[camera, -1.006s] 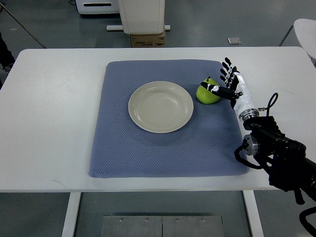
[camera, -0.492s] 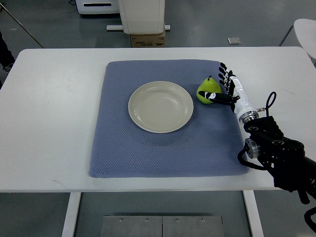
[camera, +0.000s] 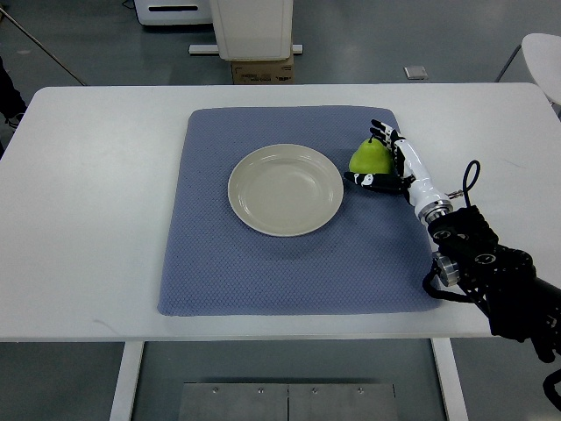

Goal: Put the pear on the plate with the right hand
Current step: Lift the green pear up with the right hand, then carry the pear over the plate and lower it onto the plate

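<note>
Top view, looking steeply down on a white worktop (camera: 96, 210) that carries a blue-grey textured mat (camera: 289, 263). An empty cream plate (camera: 286, 189) lies on the mat, a little left of its centre and towards the far half.

The green pear (camera: 369, 158) stands on the mat just right of the plate, clear of its rim, stem end pointing to the far side. It is not on the plate.

The right hand (camera: 391, 161) reaches in from the near right. Its white wrist and dark forearm housing trail back to the near right corner of the frame, and a black cable loops beside the wrist. The black fingers (camera: 382, 130) curl round the far and right sides of the pear, while the thumb (camera: 364, 180) lies across its near side, so the fruit is enclosed between them. Contact appears made on both sides. Whether the pear is off the mat cannot be told from this angle.

Beyond the far edge of the worktop, on the grey floor, a white cabinet base (camera: 251, 26) and a cardboard box (camera: 261, 69) are visible.
</note>
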### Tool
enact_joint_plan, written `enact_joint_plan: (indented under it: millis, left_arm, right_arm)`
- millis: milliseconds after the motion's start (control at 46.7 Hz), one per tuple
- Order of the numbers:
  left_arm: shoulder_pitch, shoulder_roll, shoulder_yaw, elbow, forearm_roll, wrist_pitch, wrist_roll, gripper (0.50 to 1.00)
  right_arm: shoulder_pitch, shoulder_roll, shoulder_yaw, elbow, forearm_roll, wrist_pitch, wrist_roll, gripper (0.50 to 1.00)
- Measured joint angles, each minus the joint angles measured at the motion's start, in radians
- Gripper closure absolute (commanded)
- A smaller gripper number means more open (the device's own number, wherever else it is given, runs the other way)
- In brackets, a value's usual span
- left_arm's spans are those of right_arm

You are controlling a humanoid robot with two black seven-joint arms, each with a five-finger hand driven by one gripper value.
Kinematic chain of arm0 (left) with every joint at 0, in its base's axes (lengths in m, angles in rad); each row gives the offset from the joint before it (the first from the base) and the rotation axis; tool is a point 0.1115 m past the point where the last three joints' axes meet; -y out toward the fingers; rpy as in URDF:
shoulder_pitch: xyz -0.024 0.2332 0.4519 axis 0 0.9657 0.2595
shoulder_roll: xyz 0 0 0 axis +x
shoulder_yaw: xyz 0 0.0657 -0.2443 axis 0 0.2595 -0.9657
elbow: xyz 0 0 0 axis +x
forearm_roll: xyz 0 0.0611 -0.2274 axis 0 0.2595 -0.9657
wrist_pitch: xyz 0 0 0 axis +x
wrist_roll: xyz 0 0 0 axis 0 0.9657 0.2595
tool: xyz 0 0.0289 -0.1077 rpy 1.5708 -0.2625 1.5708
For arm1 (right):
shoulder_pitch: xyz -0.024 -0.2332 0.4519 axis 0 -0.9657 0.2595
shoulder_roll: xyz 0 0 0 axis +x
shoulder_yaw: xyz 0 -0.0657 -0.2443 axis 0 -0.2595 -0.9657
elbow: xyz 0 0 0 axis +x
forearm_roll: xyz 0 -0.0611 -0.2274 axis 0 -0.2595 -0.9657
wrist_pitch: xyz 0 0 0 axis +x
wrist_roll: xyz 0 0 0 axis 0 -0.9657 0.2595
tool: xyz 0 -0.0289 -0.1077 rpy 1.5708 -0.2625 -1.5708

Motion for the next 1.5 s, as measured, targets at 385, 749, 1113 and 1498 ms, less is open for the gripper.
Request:
enact_joint_plan:
  millis: [385,749,1113,1498]
  left_arm:
    - [0.0,0.0,0.0,0.0,0.0,0.0,0.0,0.5]
    - [0.0,0.0,0.0,0.0,0.0,0.0,0.0,0.5]
    - [0.0,0.0,0.0,-0.001,0.0,0.0,0.0,0.5]
    - [0.0,0.0,0.0,0.0,0.0,0.0,0.0,0.5]
  right_arm:
    - [0.008,0.003,-0.048,-0.007,0.0,-0.001,0.0,1.0]
    - [0.05,0.011,-0.039,-0.018,0.007,0.0,0.0,1.0]
    - [0.142,0.004,-0.044,-0.001,0.008,0.02,0.0,1.0]
    - [0.186,0.027,-0.045,0.055,0.007,0.078,0.0,1.0]
